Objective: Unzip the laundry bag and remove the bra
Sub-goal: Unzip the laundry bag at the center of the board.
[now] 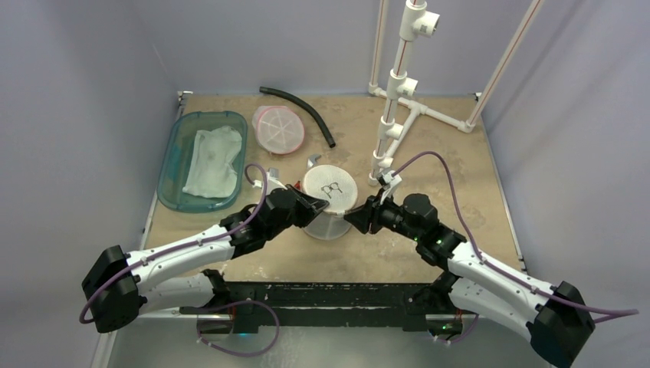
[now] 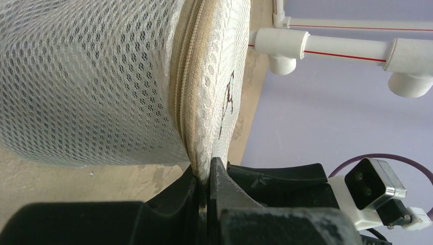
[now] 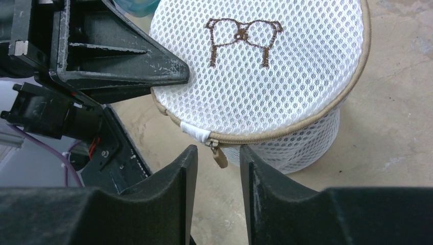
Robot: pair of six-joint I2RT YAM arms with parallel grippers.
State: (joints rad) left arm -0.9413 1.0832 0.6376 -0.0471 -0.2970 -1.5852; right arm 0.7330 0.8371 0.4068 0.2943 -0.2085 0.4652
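We see the left pincer [image 1: 323, 205] clamped shut on the rim seam of the laundry bag [image 1: 329, 192], pinching the fabric right at the zipper [image 2: 185, 87]. The bag stands upright on the desk [image 1: 429, 230] between both pincers, and its lid is zipped closed. The right pincer [image 3: 218, 150] is partly open, gripping nothing. The tan zipper pull [image 3: 220, 158] hangs in the gap between its fingers; contact is unclear. We cannot make out the bra through the mesh.
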